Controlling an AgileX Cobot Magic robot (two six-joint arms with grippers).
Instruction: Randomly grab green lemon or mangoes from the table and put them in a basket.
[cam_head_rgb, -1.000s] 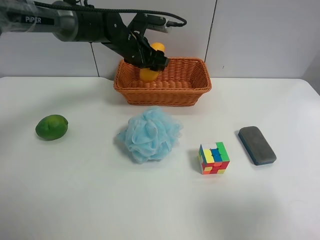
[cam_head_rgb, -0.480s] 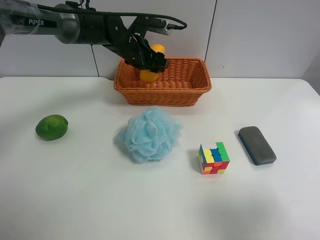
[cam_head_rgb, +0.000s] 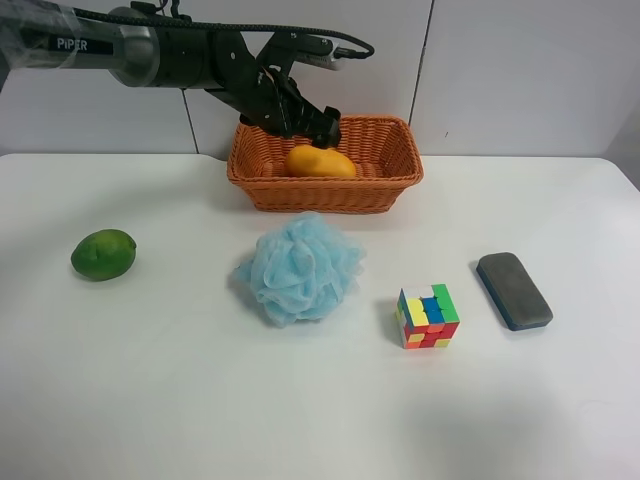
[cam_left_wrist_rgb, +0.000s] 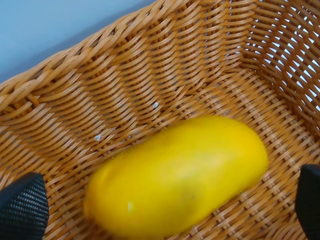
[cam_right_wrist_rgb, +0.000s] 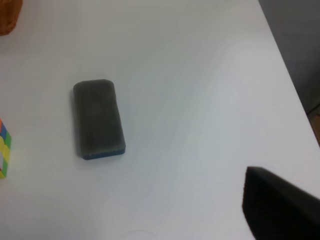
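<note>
The yellow-orange mango (cam_head_rgb: 320, 162) lies on its side inside the orange-brown wicker basket (cam_head_rgb: 325, 192) at the back of the white table (cam_head_rgb: 150, 380). The arm at the exterior high view's left holds the left gripper (cam_head_rgb: 318, 124) open just above the mango, apart from it. In the left wrist view the mango (cam_left_wrist_rgb: 175, 177) rests on the basket floor (cam_left_wrist_rgb: 150, 90), and a black fingertip (cam_left_wrist_rgb: 22, 212) shows at each side, wide apart. The green lemon (cam_head_rgb: 103, 254) sits alone on the table at the left. Of the right gripper only one dark finger (cam_right_wrist_rgb: 280, 210) shows.
A light blue bath pouf (cam_head_rgb: 299, 268) lies in front of the basket. A coloured puzzle cube (cam_head_rgb: 428, 316) and a dark grey eraser block (cam_head_rgb: 513, 290) sit to the right; the block also shows in the right wrist view (cam_right_wrist_rgb: 98, 118).
The left gripper has let go of the mango, which dropped from an upright hold to lie flat in the basket. The gripper has stayed just above it.
</note>
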